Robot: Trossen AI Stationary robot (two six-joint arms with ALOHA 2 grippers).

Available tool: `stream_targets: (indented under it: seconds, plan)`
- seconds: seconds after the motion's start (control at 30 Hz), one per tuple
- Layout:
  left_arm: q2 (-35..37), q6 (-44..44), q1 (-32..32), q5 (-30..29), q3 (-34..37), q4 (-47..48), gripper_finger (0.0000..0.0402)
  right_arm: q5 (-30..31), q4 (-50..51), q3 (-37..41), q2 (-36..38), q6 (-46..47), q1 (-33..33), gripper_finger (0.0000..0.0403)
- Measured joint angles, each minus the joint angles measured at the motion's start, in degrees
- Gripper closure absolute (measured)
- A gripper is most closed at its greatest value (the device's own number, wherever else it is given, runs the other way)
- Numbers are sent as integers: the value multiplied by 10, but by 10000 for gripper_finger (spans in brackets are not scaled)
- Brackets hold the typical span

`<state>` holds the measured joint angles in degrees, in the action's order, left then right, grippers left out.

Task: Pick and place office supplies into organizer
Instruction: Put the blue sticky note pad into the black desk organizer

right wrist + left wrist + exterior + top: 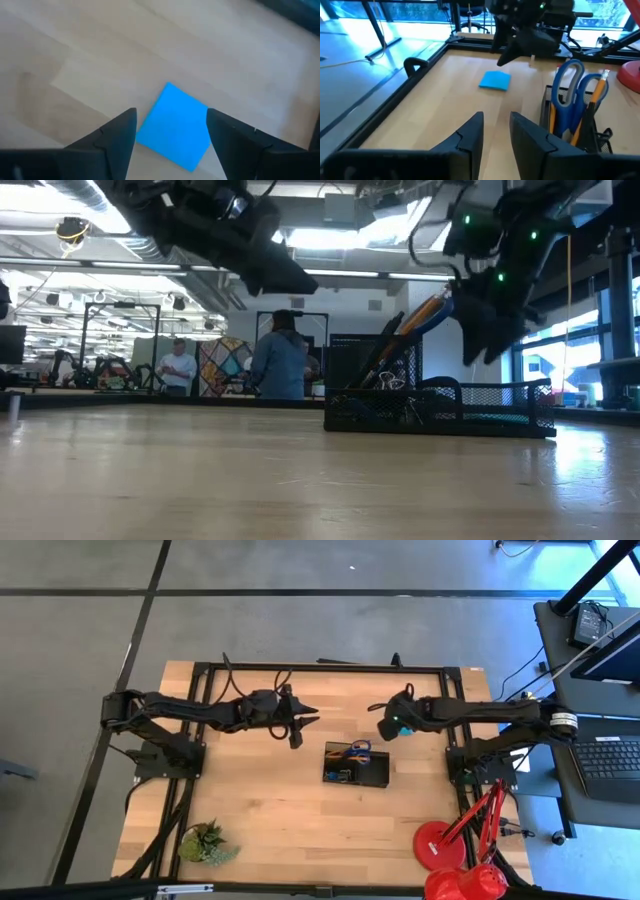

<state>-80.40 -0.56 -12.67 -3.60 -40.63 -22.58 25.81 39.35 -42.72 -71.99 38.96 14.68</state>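
The square blue note pad (175,127) lies flat on the wooden table, a little way from the far side of the organizer; it also shows in the left wrist view (495,80). My right gripper (171,114) hangs open above it, one finger on each side, clear of the table in the low view (482,335). My left gripper (303,725) is open and empty, to the organizer's far left. The black mesh organizer (357,766) holds blue-handled scissors (568,87), orange pencils (596,97) and binder clips (392,383).
A red desk lamp (450,850) stands at the table's near right corner and a small green plant (205,841) at the near left. A black frame rail (320,668) runs round the table. People (280,360) stand in the room behind.
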Motion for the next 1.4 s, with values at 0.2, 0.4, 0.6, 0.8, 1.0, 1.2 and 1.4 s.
stream_targets:
  seconds: [0.2,0.4,0.6,0.8,1.0,1.2,1.4]
  plan:
    - [0,9,0,0,10,-1,311,-36,-4,31,-29,34,32,160]
    - [0,9,0,0,11,0,311,-39,-21,56,-60,45,50,160]
    - [0,9,0,0,11,0,311,-41,-71,75,-90,28,54,160]
    - [0,9,0,0,11,1,311,-66,-77,75,-106,33,54,160]
    - [0,9,0,0,11,1,311,-108,-118,71,-133,57,56,160]
    - [0,-1,0,-3,11,5,311,-107,-199,71,-164,40,56,160]
    - [-5,-21,-22,-54,11,10,311,-125,-275,64,-183,8,56,159]
